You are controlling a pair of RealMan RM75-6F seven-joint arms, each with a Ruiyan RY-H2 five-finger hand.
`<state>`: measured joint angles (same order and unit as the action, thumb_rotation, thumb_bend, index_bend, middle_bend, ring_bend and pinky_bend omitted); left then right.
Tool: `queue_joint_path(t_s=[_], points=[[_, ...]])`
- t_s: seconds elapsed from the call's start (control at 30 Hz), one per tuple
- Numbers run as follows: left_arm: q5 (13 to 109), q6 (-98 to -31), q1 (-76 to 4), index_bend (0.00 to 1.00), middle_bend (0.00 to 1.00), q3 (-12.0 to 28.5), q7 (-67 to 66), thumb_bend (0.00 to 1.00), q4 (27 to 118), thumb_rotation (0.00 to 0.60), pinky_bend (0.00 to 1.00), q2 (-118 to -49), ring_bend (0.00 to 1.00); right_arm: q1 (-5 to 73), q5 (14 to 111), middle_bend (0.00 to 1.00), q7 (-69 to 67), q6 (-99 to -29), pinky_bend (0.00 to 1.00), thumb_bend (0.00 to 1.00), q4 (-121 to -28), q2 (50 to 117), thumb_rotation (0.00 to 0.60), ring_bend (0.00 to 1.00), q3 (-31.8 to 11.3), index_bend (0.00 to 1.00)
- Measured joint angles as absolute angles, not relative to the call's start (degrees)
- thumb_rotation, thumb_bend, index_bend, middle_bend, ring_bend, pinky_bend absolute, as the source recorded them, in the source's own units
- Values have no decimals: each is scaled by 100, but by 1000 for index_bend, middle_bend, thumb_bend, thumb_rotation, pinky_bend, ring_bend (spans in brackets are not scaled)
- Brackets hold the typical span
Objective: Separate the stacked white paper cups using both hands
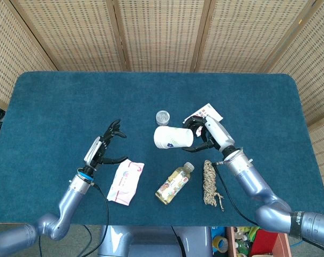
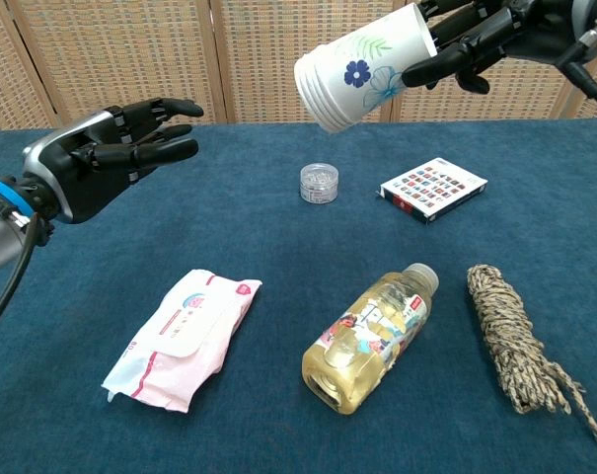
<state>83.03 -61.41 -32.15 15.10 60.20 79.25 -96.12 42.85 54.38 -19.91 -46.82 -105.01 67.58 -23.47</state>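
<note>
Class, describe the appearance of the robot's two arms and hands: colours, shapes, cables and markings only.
Both arms are smooth, rounded silver-grey tubes. The left hand is black and jointed with a silver-grey back plate, and a blue ring marks its wrist. A thin black cable loops from each wrist. The right hand is also black-fingered, with a pale grey back plate.

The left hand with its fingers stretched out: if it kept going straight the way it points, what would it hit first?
Probably the wicker screen behind the table; the left hand points past the stacked paper cups that the right hand holds up, though depth is uncertain.
</note>
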Motion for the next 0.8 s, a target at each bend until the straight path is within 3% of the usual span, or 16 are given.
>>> queue_joint_path(t_s=[0.47, 0.8], points=[[8314, -6306, -3557, 487, 18, 1567, 6031, 164, 7602, 600, 0, -10037, 0, 4435, 5483, 665, -2036, -4482, 802, 236, -10225, 7027, 600, 555, -2257, 766], [8181, -6116, -3811, 498, 28, 1661, 6087, 218, 7434, 600, 0, -10156, 0, 4446, 5444, 664, -1994, -4479, 802, 237, -10223, 7032, 600, 555, -2227, 766]])
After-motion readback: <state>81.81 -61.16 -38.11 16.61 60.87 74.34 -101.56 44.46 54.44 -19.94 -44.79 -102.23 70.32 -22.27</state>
